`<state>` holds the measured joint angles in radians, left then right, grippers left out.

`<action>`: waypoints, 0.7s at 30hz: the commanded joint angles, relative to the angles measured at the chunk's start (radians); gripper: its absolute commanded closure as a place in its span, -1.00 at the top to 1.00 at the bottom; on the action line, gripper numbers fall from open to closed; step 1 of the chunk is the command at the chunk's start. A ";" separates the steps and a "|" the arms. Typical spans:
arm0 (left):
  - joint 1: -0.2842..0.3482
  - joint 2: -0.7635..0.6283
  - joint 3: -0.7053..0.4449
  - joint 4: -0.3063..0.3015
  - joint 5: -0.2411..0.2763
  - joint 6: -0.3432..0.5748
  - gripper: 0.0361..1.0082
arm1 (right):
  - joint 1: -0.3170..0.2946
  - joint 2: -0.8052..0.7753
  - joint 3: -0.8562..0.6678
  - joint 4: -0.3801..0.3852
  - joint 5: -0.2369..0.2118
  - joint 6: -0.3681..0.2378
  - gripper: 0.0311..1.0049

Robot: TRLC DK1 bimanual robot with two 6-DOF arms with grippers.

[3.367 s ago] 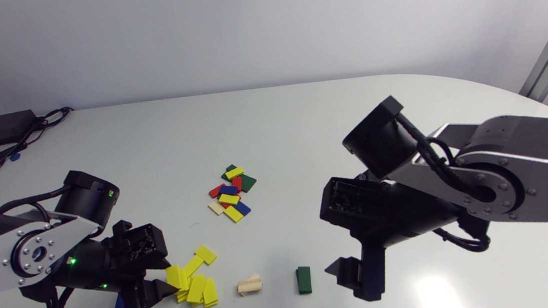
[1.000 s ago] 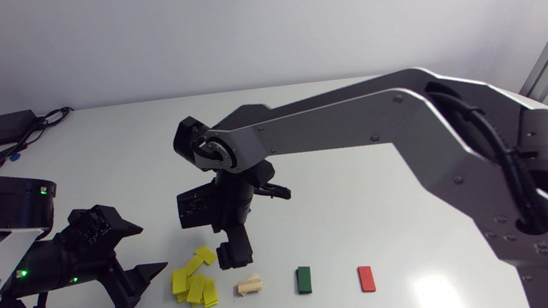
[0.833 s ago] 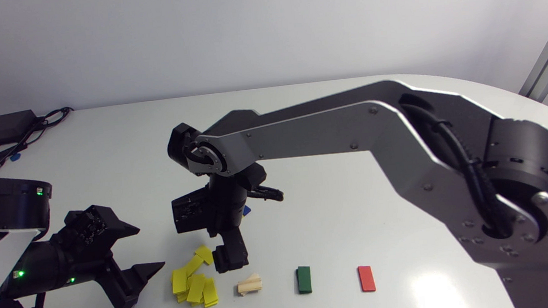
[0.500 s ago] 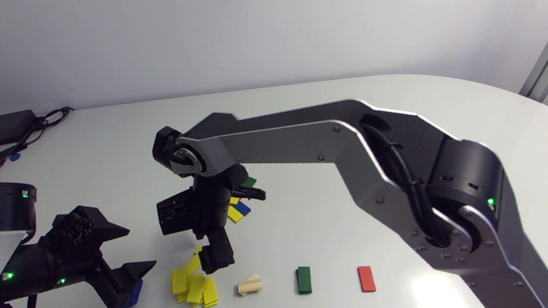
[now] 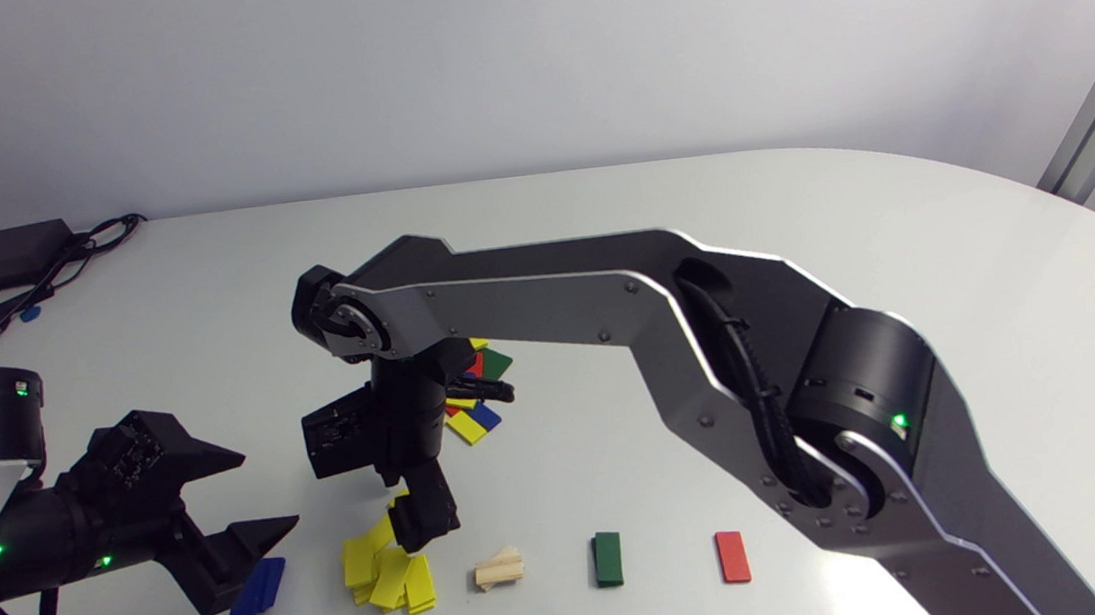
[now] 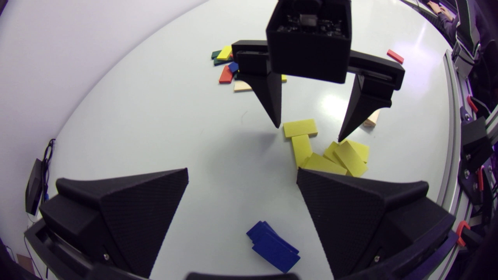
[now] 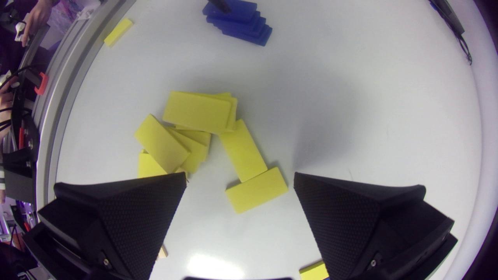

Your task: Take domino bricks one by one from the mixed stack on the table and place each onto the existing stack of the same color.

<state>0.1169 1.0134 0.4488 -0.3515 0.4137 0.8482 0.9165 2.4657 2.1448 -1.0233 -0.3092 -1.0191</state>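
Domino bricks [image 5: 473, 423] of the mixed stack lie at 1 o'clock from the yellow pile [image 5: 387, 574], partly under my right arm [image 5: 605, 282]. My right claw [image 7: 240, 179] hangs released over that pile. A yellow brick [image 7: 256, 189] lies flat on the table [image 7: 350, 97] between its spread fingers, seemingly touched by neither. My left claw [image 6: 242, 175] is released too, above the blue stack [image 6: 272, 247] at 9 o'clock from the yellow pile. I judge the yellow drop-off done. Next I must lift clear, swing to the mixed stack and pinch one top brick without nudging its neighbours.
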 commanded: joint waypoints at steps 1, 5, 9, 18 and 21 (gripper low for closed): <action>0.010 0.007 -0.019 -0.006 0.013 0.029 0.97 | 0.004 0.042 0.026 -0.034 0.001 -0.041 0.93; 0.020 0.008 -0.019 -0.006 0.020 0.031 0.97 | 0.001 0.047 0.027 -0.035 0.001 -0.045 0.92; 0.021 0.008 -0.021 -0.006 0.022 0.032 0.97 | -0.002 0.049 0.024 -0.049 0.005 -0.058 0.87; 0.023 0.016 -0.027 -0.004 0.030 0.032 0.97 | -0.007 0.053 0.026 -0.050 0.013 -0.062 0.67; 0.023 0.016 -0.025 -0.004 0.030 0.032 0.97 | -0.010 0.053 0.027 -0.050 0.016 -0.064 0.67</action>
<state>0.1299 1.0145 0.4484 -0.3515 0.4316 0.8639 0.9142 2.4805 2.1563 -1.0489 -0.2989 -1.0489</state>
